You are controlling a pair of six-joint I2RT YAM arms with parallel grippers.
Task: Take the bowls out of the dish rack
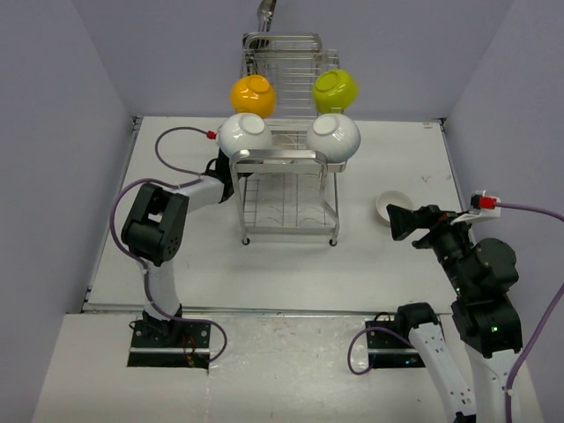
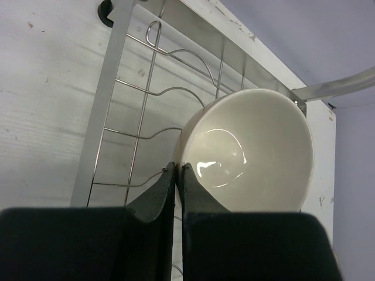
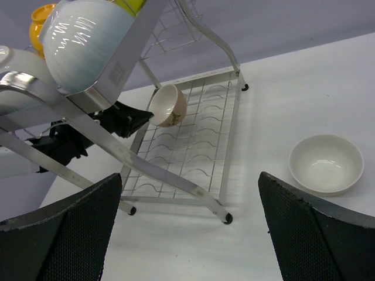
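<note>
The left gripper (image 2: 179, 171) is clamped on the rim of a cream bowl (image 2: 246, 146) at the left of the lower tier of the dish rack (image 1: 284, 159). The right gripper (image 1: 398, 220) hangs with its jaws apart near 1 white bowl (image 3: 326, 163) on the table (image 1: 397, 273), right of the rack.

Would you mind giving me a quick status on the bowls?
Left gripper shut on rim of cream bowl, low in rack. Right gripper open, empty, near white bowl on table. Upper shelf overhead.
</note>
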